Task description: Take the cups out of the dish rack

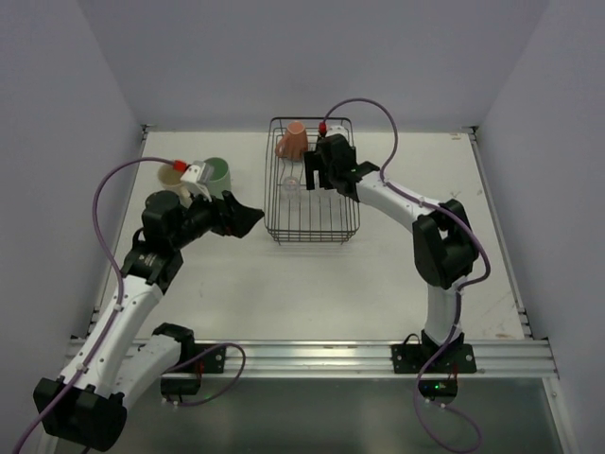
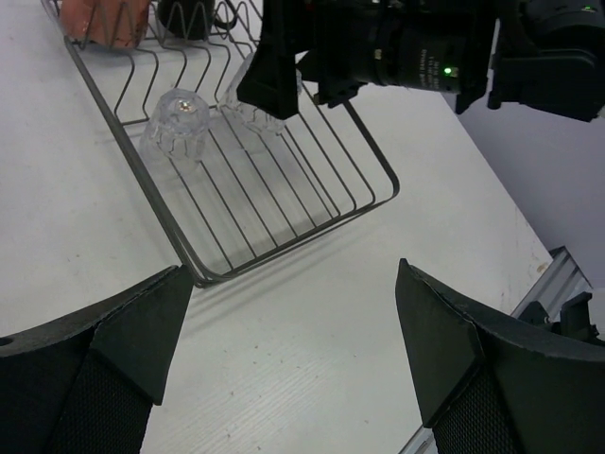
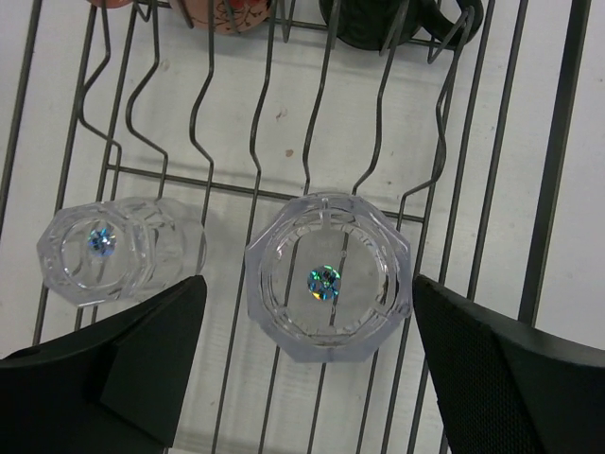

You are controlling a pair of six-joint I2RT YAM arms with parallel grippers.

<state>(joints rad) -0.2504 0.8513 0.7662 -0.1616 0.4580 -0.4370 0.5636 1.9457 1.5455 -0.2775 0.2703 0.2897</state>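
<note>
Right gripper (image 3: 307, 288) hovering wide open, empty, over clear glass (image 3: 328, 279) in dish rack (image 1: 313, 227); 2nd glass (image 3: 109, 251) sitting beside it. Left gripper (image 2: 293, 284) gaping empty near rack. Salmon-pink mug (image 1: 292, 140), black mug (image 3: 378, 24) resting at rack's far end. Mint-green tumbler (image 1: 217, 175), seemingly cream tumbler (image 1: 171, 177), standing on table (image 1: 284, 284).

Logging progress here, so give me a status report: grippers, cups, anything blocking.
Left gripper open, empty, beside dish rack. Right gripper open above a clear glass. Pink mug, black mug, second glass in rack. Nothing seen blocking.

A clear glass (image 3: 328, 279) sits in the wire rack (image 3: 546, 189), between the right gripper's (image 3: 307, 288) spread fingers. A second glass (image 3: 104, 251) stands just beside it.
</note>
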